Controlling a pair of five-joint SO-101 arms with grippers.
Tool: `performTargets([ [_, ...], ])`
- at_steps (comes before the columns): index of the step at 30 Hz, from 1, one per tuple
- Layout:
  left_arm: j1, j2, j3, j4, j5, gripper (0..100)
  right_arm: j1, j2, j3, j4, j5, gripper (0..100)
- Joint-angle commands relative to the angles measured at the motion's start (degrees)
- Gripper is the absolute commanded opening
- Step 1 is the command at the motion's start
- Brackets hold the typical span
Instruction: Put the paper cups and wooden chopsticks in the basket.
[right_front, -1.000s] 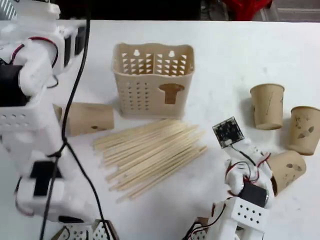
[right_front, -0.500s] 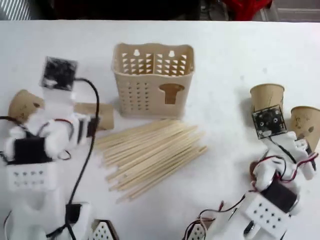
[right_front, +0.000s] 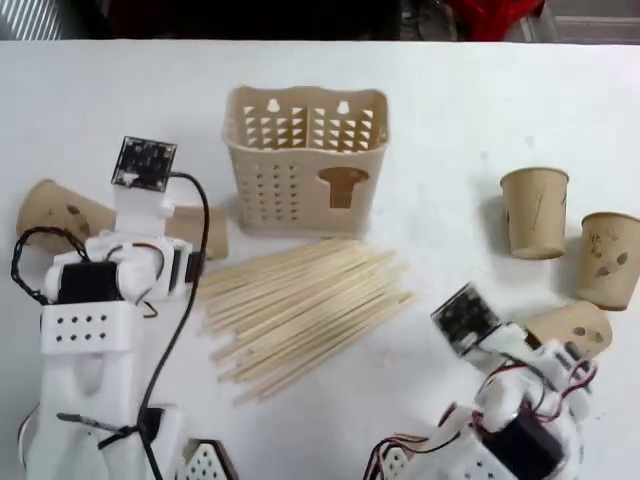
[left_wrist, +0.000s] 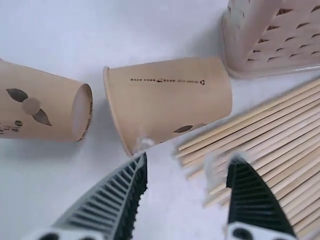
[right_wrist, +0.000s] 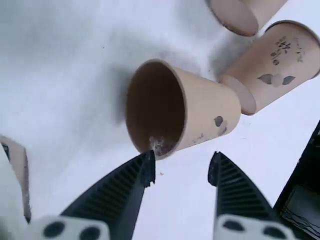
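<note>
The beige perforated basket (right_front: 305, 160) stands upright at the table's middle back, with a pile of wooden chopsticks (right_front: 300, 310) in front of it. Two paper cups lie on their sides at the left (right_front: 60, 212) (right_front: 205, 230). My left gripper (left_wrist: 187, 167) is open just short of the cup nearer the basket (left_wrist: 167, 100), with the chopsticks (left_wrist: 260, 140) beside it. At the right, two cups stand upright (right_front: 535, 210) (right_front: 608, 258) and one lies tipped (right_front: 575, 328). My right gripper (right_wrist: 182, 167) is open at the tipped cup's (right_wrist: 180, 110) mouth, holding nothing.
The left arm (right_front: 95, 300) and its black cable lie over the table's left front. The right arm (right_front: 510, 400) occupies the front right corner. The basket's corner (left_wrist: 280, 35) is close beside the left cup. White tabletop stretches behind the basket.
The left arm has come down and settled over the lying cup near the basket. The right arm swung from the upright cups back to the tipped cup.
</note>
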Motion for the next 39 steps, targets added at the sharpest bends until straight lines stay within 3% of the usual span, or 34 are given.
performTargets([
  [1, 0.6, 0.1, -0.4, -0.9, -0.2, 26, 2.5, -7.3, 7.4, -2.0, 1.3, 18.7],
  [7, 0.6, 0.2, -0.4, -0.5, -0.1, 26, 6.7, -4.0, 14.8, -13.3, 1.4, 18.7],
  [18, 0.7, 0.3, -0.3, -0.5, -0.1, 26, 6.8, 8.4, 16.1, -24.1, 1.1, 17.6],
  [23, 0.7, 0.3, -0.3, -0.6, 0.0, 26, 6.9, 11.6, 15.2, -25.1, 1.0, 2.8],
  [28, 2.8, 0.2, 0.4, -0.9, 0.0, 26, 6.5, 11.9, 7.2, -21.8, -5.2, 1.7],
  [32, 2.9, 0.3, 1.6, -3.3, 0.0, 26, 4.3, 12.2, -5.5, -9.0, -6.2, 1.8],
  [39, 2.9, 0.3, 1.7, -3.7, 0.1, 26, -3.8, 13.1, -29.8, 4.4, -19.4, 1.8],
])
